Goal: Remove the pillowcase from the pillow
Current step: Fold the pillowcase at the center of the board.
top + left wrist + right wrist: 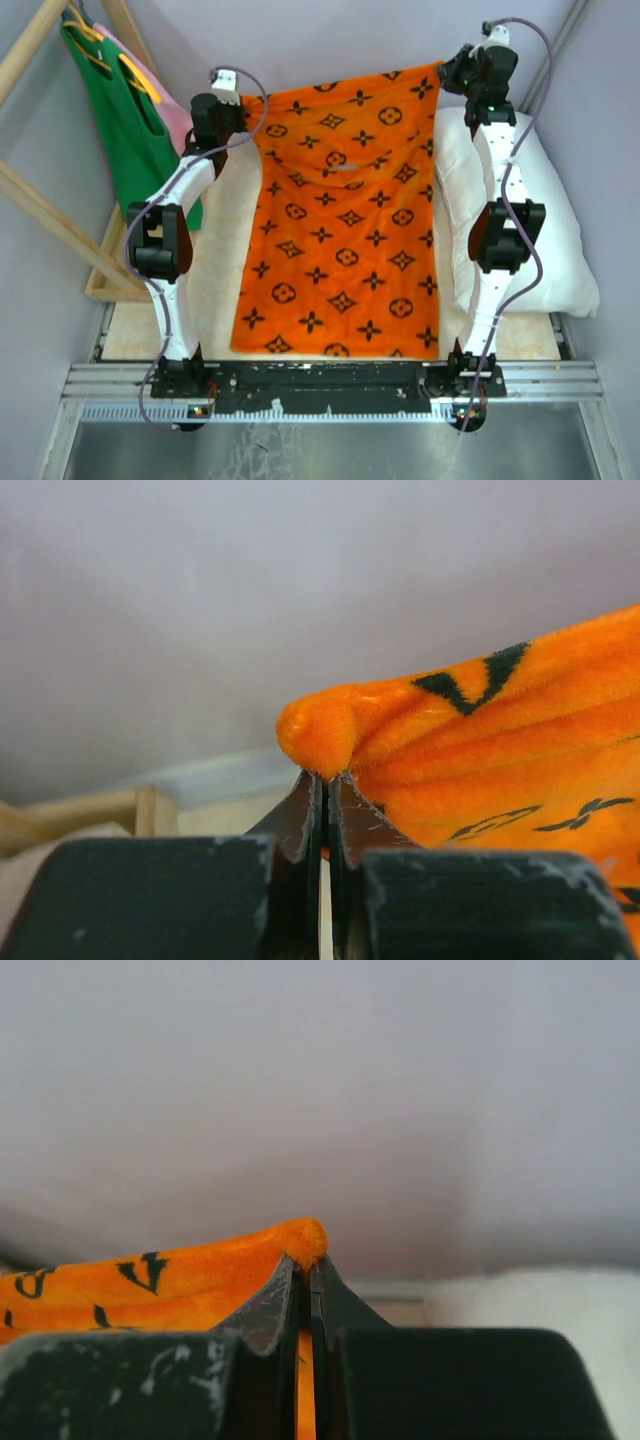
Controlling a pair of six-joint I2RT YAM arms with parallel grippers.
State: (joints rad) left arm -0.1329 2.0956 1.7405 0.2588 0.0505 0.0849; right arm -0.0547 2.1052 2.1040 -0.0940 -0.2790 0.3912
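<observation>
1. The orange pillowcase (340, 230) with black flower and circle motifs is spread as a flat sheet between the two grippers. Its two far corners are lifted, and its near edge lies close to the arm bases.
2. The left gripper (247, 102) is clamped on the far left corner of the pillowcase. In the left wrist view the fingers of the left gripper (325, 780) are pressed together, with a nub of orange pillowcase (450, 750) bulging just past their tips.
3. The right gripper (445, 68) pinches the far right corner. In the right wrist view the closed right gripper (303, 1260) has a small fold of the pillowcase (150, 1280) poking out at its tips, and the cloth runs off to the left of it.
4. The white pillow (565, 230) lies outside the case on the table (215, 250). It is below the right gripper and partly under the right arm, just beside the right edge of the pillowcase. In the right wrist view the pillow (540, 1310) shows to the right of the fingers.
5. Out to the left of the left gripper, a green tank top (130, 130) and a pink garment (178, 118) hang on a wooden frame (40, 210).
</observation>
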